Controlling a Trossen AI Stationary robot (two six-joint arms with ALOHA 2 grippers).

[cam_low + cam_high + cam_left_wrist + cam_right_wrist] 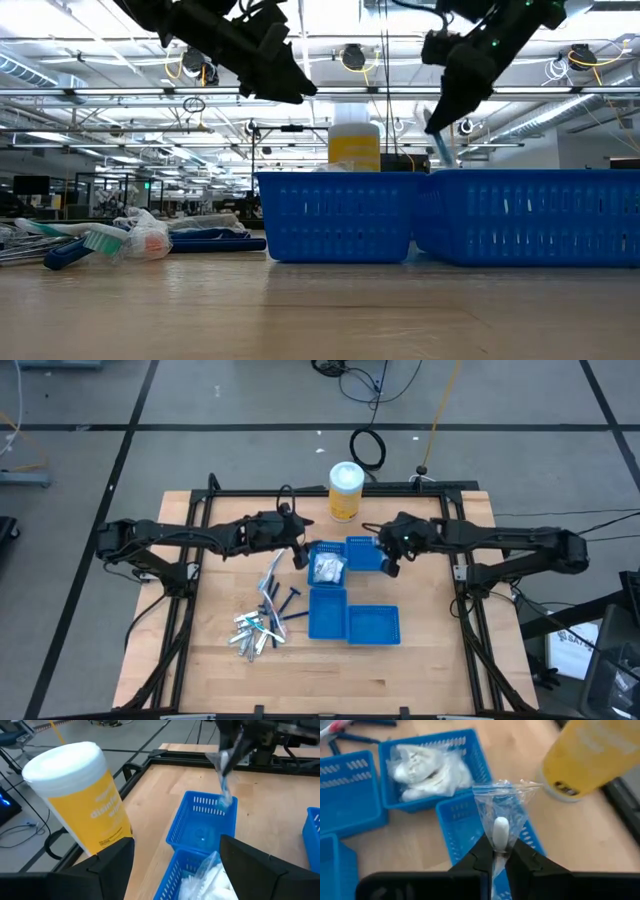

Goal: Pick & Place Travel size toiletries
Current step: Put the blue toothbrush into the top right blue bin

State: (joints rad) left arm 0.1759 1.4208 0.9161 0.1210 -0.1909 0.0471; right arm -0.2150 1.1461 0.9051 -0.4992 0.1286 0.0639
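Note:
My right gripper (388, 565) is shut on a toothbrush in a clear wrapper (501, 805), held over the empty blue tray (200, 827) nearest the yellow canister. The left wrist view shows the toothbrush (223, 782) slanting down to that tray's far wall. My left gripper (175, 870) is open with nothing between its fingers, above the neighbouring tray (312, 565) that holds white packets (427, 772). Loose toiletries (260, 625) lie in a pile on the table toward the near left. My right gripper pinches the wrapped toothbrush between its two fingers, on the white handle (500, 834) inside the clear wrap. The fingers slant downward from the table's right side, and the toothbrush runs on past the fingertips. Its lower end (226, 802) hangs at the tray's rim; whether it touches, I cannot tell.
A tall yellow canister with a white lid (346, 490) stands behind the trays at the far edge. Two more blue trays (328, 610) (372, 625) sit nearer the front. Bare wood lies toward the near edge and along the right side.

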